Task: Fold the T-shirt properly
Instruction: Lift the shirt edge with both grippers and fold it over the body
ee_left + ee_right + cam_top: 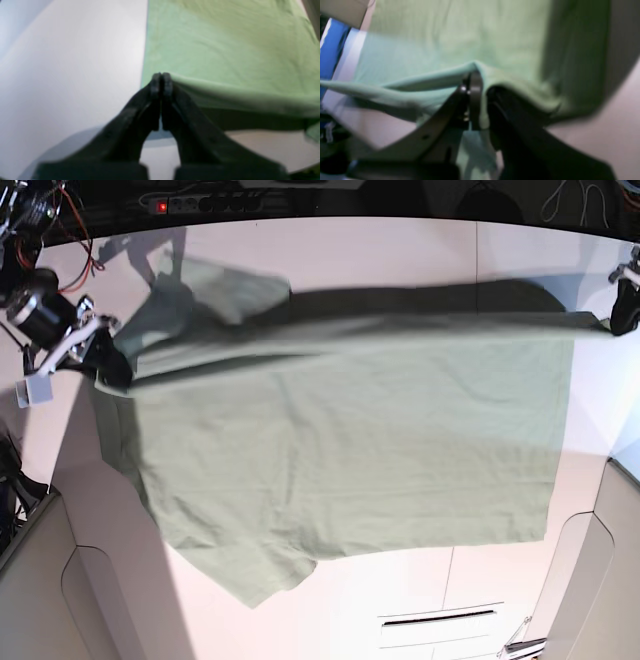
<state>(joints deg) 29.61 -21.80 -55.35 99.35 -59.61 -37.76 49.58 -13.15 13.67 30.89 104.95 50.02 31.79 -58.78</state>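
Note:
The pale green T-shirt (350,450) spreads across the white table (400,250), and its far edge is raised and pulled taut between both grippers. At the right of the base view my left gripper (612,320) holds one end of that edge. The left wrist view shows this left gripper (161,77) shut on the T-shirt (225,50) at a corner. At the left my right gripper (110,365) holds the other end. In the right wrist view the right gripper (481,82) is shut with T-shirt (445,50) fabric draped over its fingers. One sleeve (225,290) lies at the back left.
A power strip (200,202) and loose cables (60,220) lie beyond the table's far edge. White cabinet fronts (440,620) sit below the near edge. A blue object (330,45) shows at the left of the right wrist view.

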